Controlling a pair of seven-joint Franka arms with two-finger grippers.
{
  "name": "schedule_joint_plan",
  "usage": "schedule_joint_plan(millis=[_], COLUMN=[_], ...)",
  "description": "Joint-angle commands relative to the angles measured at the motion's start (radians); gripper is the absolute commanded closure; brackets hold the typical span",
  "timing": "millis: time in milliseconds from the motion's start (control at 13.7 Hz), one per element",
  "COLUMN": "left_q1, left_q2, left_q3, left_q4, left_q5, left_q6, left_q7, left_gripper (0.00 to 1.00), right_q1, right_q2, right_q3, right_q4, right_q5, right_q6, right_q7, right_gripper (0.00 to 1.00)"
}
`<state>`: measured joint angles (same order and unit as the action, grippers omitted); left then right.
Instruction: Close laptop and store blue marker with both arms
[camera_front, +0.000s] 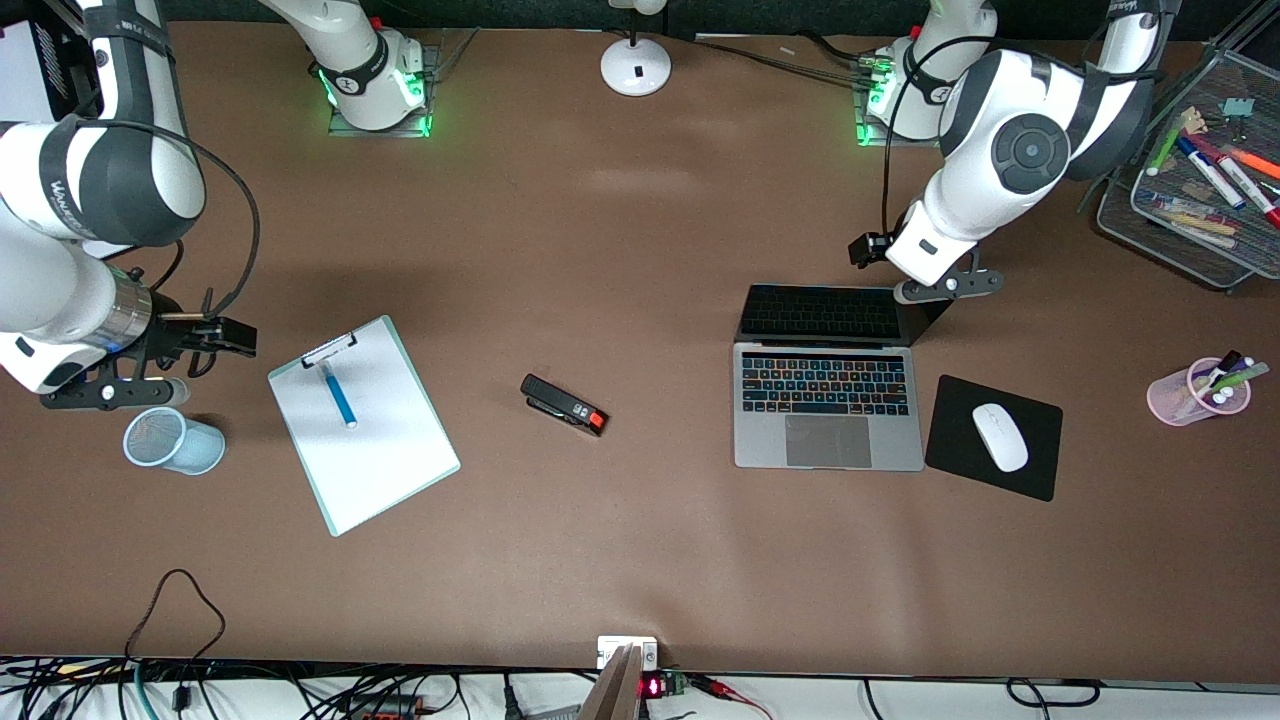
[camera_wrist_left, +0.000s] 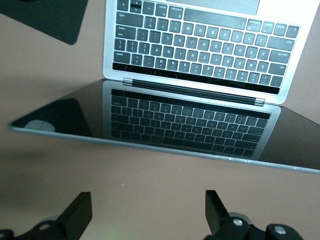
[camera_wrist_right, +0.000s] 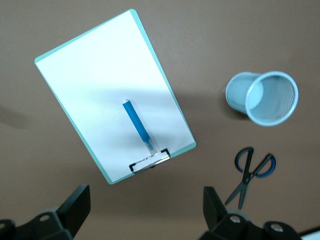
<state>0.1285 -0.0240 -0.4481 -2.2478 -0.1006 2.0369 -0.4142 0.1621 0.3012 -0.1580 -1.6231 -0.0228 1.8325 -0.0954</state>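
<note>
The laptop (camera_front: 828, 400) lies open toward the left arm's end of the table, its dark screen (camera_front: 820, 312) tilted up. In the left wrist view the laptop (camera_wrist_left: 200, 45) shows keys and a screen mirroring them. My left gripper (camera_front: 945, 288) hangs open over bare table by the lid's top edge, nothing between its fingers (camera_wrist_left: 77, 215). The blue marker (camera_front: 338, 395) lies on a white clipboard (camera_front: 362, 425) toward the right arm's end. My right gripper (camera_front: 115, 390) is open and empty over the table beside the clipboard. The right wrist view shows the blue marker (camera_wrist_right: 136, 125).
A light blue mesh cup (camera_front: 175, 442) lies on its side beside the clipboard, with blue scissors (camera_wrist_right: 250, 172) next to it. A black stapler (camera_front: 565, 405) sits mid-table. A mouse (camera_front: 1000, 436) on a black pad, a pink pen cup (camera_front: 1200, 390) and a wire tray (camera_front: 1200, 250) stand by the laptop.
</note>
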Motion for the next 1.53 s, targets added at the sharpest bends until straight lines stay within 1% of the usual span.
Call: schedule_joint_plan(millis=[0,219,365,511,584,803,1095,1387,1460], left_q1=[0.005,0.005,0.005,0.005,0.005,0.005,0.003,0.003,0.003], left_q2=[0.01,0.041,0.053,0.071,0.082,0.111,0.156,0.223,0.243], left_q3=[-0.012,-0.012,-0.014,-0.012,-0.012,-0.011,-0.012,-0.011,-0.009], left_q4=[-0.006,0.005,0.008,0.042,0.063,0.117,0.132,0.212,0.227], left_q5=[-0.03,-0.028,-0.027,-0.027,-0.027,-0.027,-0.016,-0.016,-0.016], left_q6=[0.037,0.072,0.078,0.077,0.077,0.075,0.08,0.082,0.107], left_q7=[0.011,0.014,0.015,0.017,0.017,0.014,0.014,0.002,0.0], left_gripper=[0.0,0.0,0.0,0.0,0.0,0.0,0.0,0.0,0.0], right_q1=[0.001,-0.001,0.004,0.007,0.004,0.004,0.01,0.036,0.043], right_q2=[0.055,0.101,0.127,0.16,0.182,0.223,0.283,0.34,0.351], right_q3=[0.002,0.002,0.003,0.003,0.003,0.002,0.003,0.003,0.003], right_q4=[0.023,0.022,0.022,0.022,0.022,0.019,0.016,0.014,0.009], right_q5=[0.001,0.006,0.015,0.096,0.115,0.119,0.119,0.119,0.121], right_q6=[0.042,0.073,0.074,0.103,0.112,0.148,0.221,0.31,0.329], right_q7=[-0.107,-0.246,-0.256,-0.259,-0.259,-0.26,-0.262,-0.26,-0.26], right_gripper=[0.0,0.0,0.0,0.0,0.0,0.0,0.0,0.0,0.0])
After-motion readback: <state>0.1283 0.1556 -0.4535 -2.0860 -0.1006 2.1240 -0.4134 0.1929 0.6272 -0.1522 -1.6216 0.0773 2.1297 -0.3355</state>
